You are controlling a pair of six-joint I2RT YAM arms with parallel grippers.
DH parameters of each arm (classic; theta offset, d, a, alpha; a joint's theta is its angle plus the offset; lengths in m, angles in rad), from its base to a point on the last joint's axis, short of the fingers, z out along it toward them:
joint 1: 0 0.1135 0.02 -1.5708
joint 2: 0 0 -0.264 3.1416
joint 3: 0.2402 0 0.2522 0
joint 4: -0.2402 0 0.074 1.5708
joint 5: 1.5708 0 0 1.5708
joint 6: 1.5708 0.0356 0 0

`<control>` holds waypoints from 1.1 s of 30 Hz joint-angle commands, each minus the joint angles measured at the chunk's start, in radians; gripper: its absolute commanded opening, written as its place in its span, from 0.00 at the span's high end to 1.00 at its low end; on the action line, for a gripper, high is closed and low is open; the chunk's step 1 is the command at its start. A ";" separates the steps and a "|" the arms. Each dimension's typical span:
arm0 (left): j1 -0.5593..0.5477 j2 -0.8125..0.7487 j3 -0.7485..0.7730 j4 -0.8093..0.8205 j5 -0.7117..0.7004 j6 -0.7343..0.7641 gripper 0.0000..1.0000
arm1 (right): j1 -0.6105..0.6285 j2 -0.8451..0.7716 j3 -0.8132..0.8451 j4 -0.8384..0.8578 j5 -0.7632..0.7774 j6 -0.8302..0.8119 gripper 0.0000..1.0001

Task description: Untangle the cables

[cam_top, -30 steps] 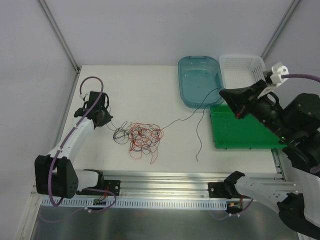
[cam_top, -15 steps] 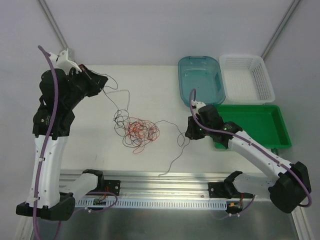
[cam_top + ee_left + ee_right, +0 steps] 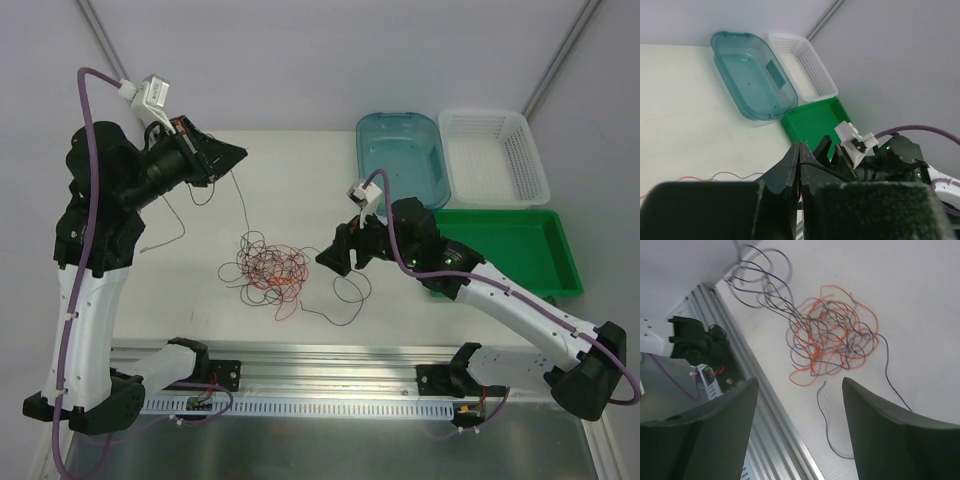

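1. The cables (image 3: 268,268) lay in a loose bunch of orange-red, black and dark purple loops on the surface (image 3: 300,190). The bunch sat toward the front edge, between the two arms.
2. The left end effector (image 3: 225,157) was raised above the rear left of the surface. Its jaws were pressed together on one thin dark strand, which ran from its tip down to the bunch.
3. The right end effector (image 3: 335,258) hung just right of the bunch with its fingers (image 3: 715,440) spread wide. In the right wrist view nothing was gripped between them.
4. One loose dark strand trailed from the bunch toward the front, passing beneath the right end effector.
5. A teal tub (image 3: 400,160) and a white basket (image 3: 495,155) stood side by side at the right rear, with a green tray (image 3: 520,255) just in front of them. All three were well apart from the bunch.
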 commanded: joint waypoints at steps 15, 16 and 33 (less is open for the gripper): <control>-0.221 0.027 -0.058 0.024 -0.068 -0.037 1.00 | 0.112 0.242 0.181 0.489 -0.145 0.012 0.28; -0.224 0.027 -0.061 0.027 -0.068 -0.037 1.00 | 0.112 0.272 0.188 0.499 -0.147 0.019 0.28; -0.243 -0.009 -0.125 0.057 -0.066 -0.061 1.00 | 0.127 0.515 0.295 0.674 -0.168 0.108 0.65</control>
